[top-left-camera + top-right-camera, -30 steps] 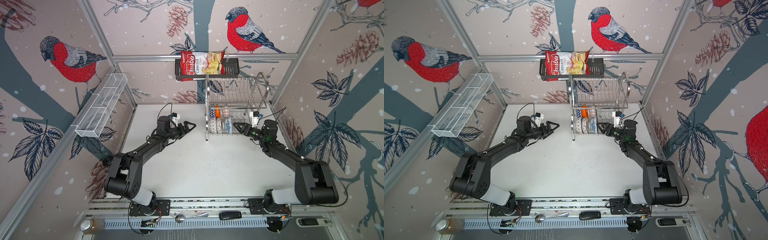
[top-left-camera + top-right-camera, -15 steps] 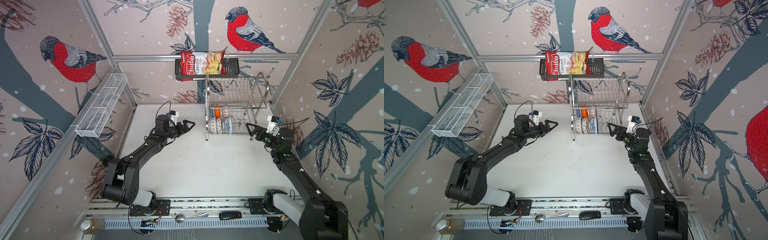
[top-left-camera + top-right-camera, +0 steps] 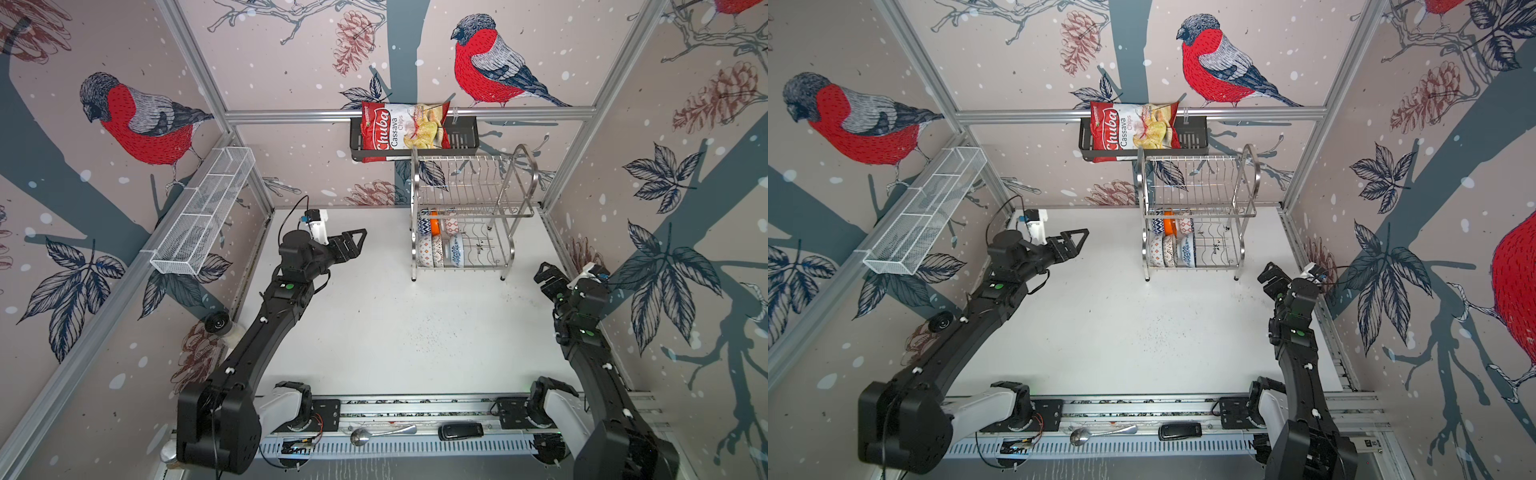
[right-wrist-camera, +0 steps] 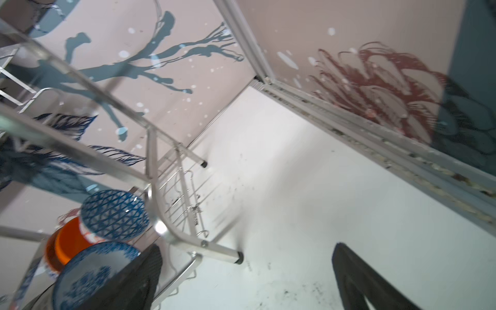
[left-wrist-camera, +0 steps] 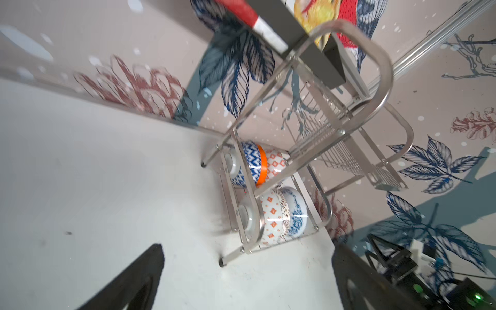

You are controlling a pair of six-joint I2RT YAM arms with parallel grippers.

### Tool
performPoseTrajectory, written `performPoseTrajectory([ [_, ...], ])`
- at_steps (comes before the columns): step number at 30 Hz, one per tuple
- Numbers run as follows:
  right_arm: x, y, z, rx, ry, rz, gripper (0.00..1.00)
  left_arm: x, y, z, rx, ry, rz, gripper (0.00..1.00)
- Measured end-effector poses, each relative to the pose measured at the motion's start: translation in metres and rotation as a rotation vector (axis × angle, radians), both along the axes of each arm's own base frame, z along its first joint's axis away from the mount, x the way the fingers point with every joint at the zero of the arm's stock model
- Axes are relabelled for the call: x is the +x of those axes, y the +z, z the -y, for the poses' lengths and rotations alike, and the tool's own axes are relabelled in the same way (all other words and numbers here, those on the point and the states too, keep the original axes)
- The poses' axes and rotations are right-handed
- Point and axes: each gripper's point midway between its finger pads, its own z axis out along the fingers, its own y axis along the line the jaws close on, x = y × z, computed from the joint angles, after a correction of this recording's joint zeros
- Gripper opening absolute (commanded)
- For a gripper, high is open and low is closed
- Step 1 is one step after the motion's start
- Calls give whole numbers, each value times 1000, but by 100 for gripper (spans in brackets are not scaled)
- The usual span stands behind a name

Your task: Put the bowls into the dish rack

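Observation:
The dish rack (image 3: 527, 168) (image 3: 1250, 166) stands at the back right of the white table. Several bowls (image 3: 440, 250) (image 3: 1170, 250) stand on edge in its lower tier, in two rows at its left end; its upper tier is bare. My left gripper (image 3: 358, 239) (image 3: 1080, 237) hovers open and empty, left of the rack. My right gripper (image 3: 545, 271) (image 3: 1269, 271) is open and empty, right of the rack near the side wall. The left wrist view shows the rack (image 5: 377, 67) and bowls (image 5: 279, 214) beyond the open left gripper (image 5: 247, 271). Between the fingers of the open right gripper (image 4: 247, 271) lies bare table; a blue triangle-patterned bowl (image 4: 115, 214), an orange bowl (image 4: 69, 244) and a blue-floral bowl (image 4: 91, 271) sit to one side.
A black basket (image 3: 463, 135) holding a chips bag (image 3: 403, 129) hangs above the rack. A long white mesh basket (image 3: 203, 212) is fixed to the left wall. A spoon (image 3: 374, 434) and a black device (image 3: 461, 430) lie on the front rail.
My right gripper has opened wide and drawn back from the rack's right side toward the right wall. The left gripper has risen and moved left, away from the rack, and stays open.

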Motion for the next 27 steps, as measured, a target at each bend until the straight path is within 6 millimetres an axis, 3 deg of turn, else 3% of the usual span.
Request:
performPoseTrajectory([
  [3, -6, -12, 9, -25, -54, 5, 100, -8, 3, -30, 93, 157, 104, 98],
  [8, -16, -17, 12, -119, -111, 75, 100, -16, -27, -99, 306, 510, 162, 98],
  [13, -12, -21, 4, -240, -119, 85, 100, -22, -81, -149, 567, 746, 107, 98],
  [16, -2, -33, -9, -298, -80, 49, 100, -20, -111, -162, 668, 792, 39, 98],
  [21, 12, -50, -32, -374, -1, 12, 99, -18, -139, -169, 702, 806, 2, 98],
  [24, 19, -40, -48, -430, 49, 56, 100, -15, -145, -167, 677, 798, 16, 98],
  [27, 20, -32, -51, -474, 55, 91, 100, -10, -155, -159, 650, 750, 36, 98],
])
